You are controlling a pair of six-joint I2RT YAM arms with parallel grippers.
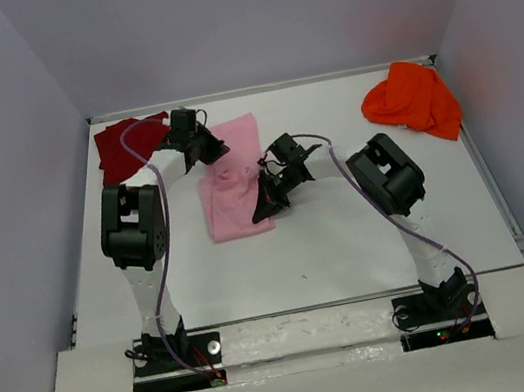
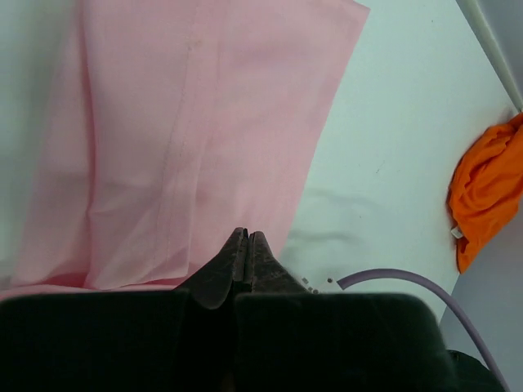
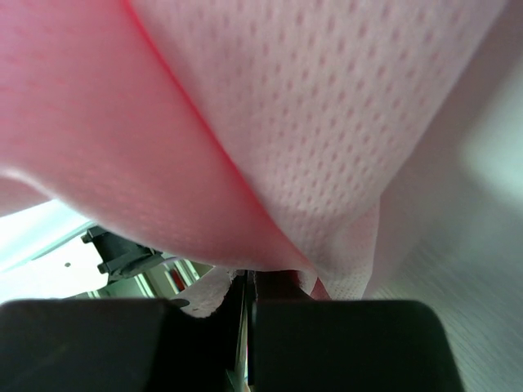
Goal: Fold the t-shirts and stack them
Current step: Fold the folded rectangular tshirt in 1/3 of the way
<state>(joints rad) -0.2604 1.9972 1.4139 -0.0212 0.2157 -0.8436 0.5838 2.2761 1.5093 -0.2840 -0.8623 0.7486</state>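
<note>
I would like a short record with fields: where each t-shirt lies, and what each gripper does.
pink t-shirt: middle of the table, partly bunched
dark red t-shirt: far left corner
orange t-shirt: far right, crumpled
left gripper: shut, at the pink t-shirt's edge; grip unclear
right gripper: shut on the pink t-shirt
stack: not yet made
</note>
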